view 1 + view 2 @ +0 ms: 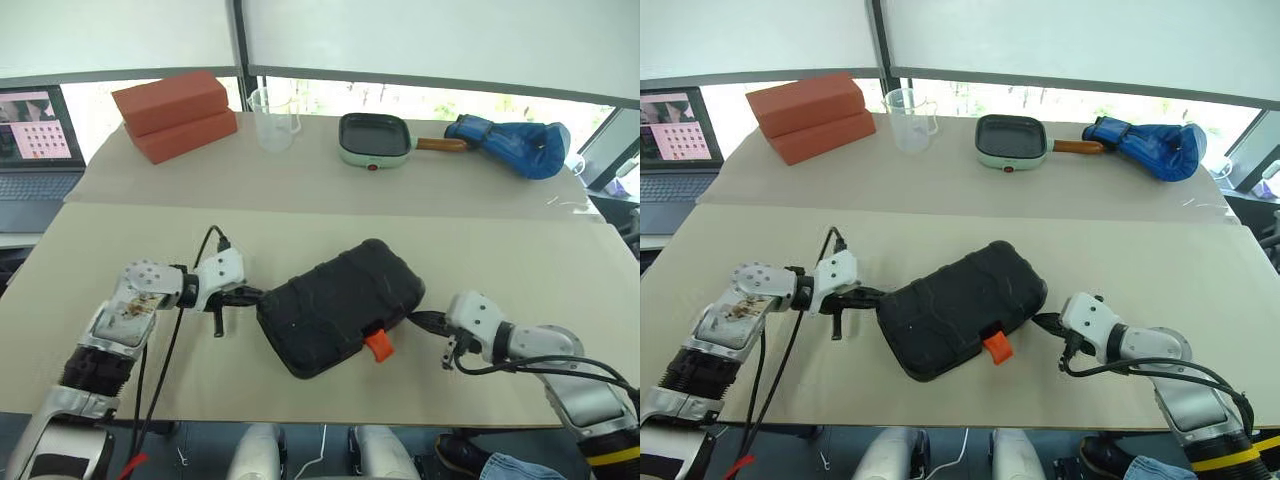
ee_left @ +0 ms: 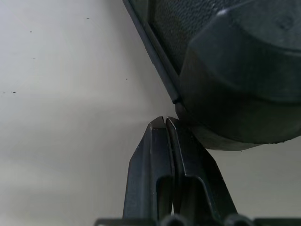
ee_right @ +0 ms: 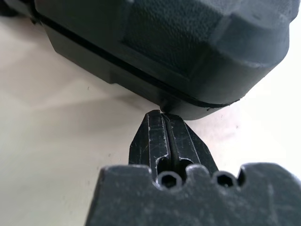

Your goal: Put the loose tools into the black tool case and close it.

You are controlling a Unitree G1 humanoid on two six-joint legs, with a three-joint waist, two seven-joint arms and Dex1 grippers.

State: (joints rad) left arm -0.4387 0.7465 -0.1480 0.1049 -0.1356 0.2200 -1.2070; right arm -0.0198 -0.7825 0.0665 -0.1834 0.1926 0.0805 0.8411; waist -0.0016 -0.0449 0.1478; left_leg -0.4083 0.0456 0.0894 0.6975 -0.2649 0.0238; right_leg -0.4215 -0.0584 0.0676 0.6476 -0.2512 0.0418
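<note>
**A:** Left eye view has the black tool case [image 1: 340,305] lying shut mid-table, orange latch [image 1: 378,346] sticking out; both grippers clenched empty at its ends.

**B:** The left gripper [image 2: 164,121] and right gripper [image 3: 161,115] should brace squarely; then one presses the latch home.

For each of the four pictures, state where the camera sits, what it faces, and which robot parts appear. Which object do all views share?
Left eye: head, looking down at the table; both arms, both claws.
Right eye: same outlook; both claws.
Left wrist: along shut fingers toward the black tool case.
Right wrist: along shut fingers at the case's other end.
Shared: the closed case.
</note>
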